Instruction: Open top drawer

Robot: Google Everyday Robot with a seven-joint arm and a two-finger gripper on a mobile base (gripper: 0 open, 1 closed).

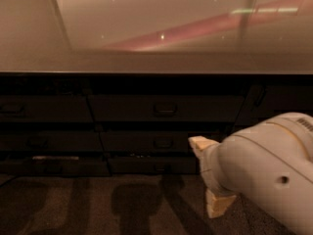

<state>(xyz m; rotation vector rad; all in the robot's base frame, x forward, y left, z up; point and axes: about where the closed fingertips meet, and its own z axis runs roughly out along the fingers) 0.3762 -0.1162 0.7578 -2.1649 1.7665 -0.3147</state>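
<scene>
Top drawer (127,109): dark grey, near black.
Counter (146,62): pale beige, pink streak.
Gripper (204,176): lower right, tan fingers (203,143) apart.
Arm (264,170): cream white.
Floor (73,204): brown, speckled.

Glossy beige countertop (156,65) spans the whole width, with a pink streak and little light spots reflected in it. Well below the countertop there's brown carpet floor (98,207) with soft shadows. Two-finger gripper (210,175) hangs under the countertop's right part, tan fingers (199,143) spread
</scene>
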